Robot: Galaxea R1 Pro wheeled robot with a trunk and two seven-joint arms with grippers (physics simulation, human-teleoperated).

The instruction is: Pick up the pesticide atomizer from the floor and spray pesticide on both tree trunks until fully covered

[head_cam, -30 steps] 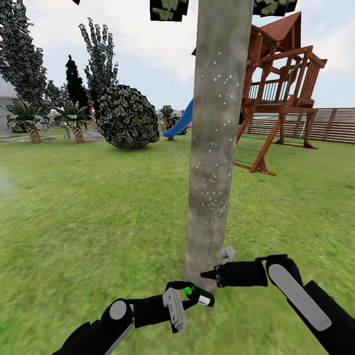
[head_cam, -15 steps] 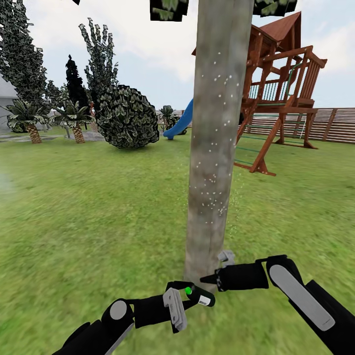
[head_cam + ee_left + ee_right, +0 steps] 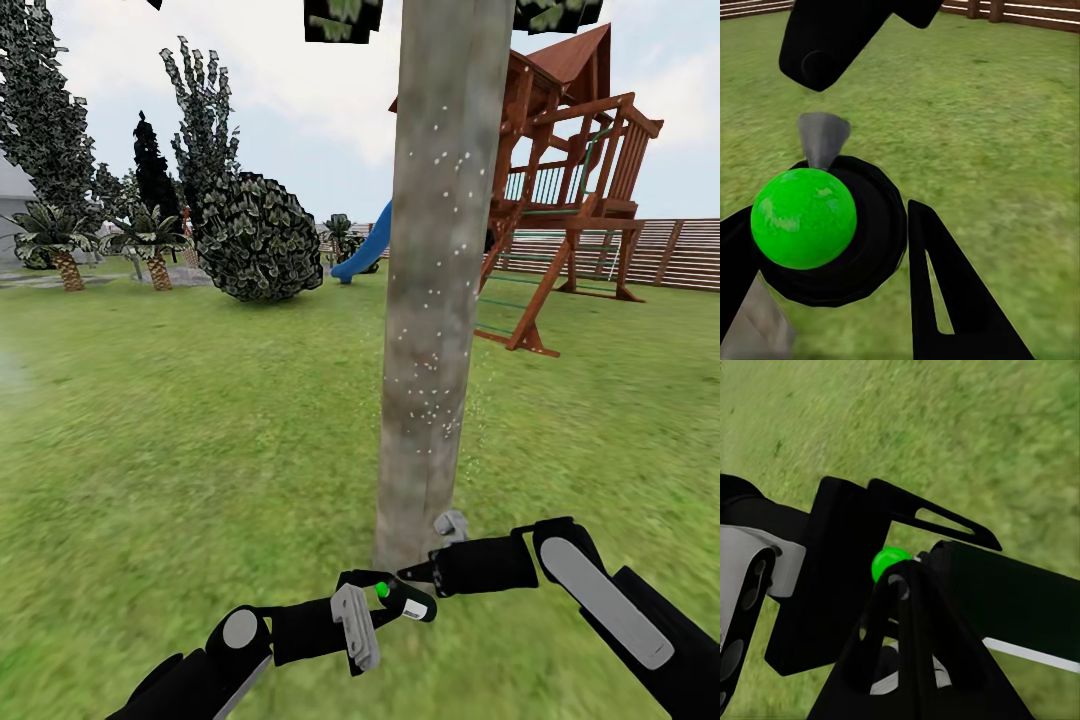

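Firmly, left end effector (image 3: 372, 598) grips pesticide atomizer (image 3: 405, 601).

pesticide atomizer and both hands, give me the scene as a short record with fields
atomizer: pesticide atomizer, dark bottle with green button, lying roughly level, held above the grass
left hand: left hand shut on the atomizer
right hand: right hand close beside the atomizer's top, fingers together
tree trunk: tree trunk directly ahead, dotted with white specks
pesticide: pesticide specks scattered on the bark, patchy
background: playhouse, slide, fence
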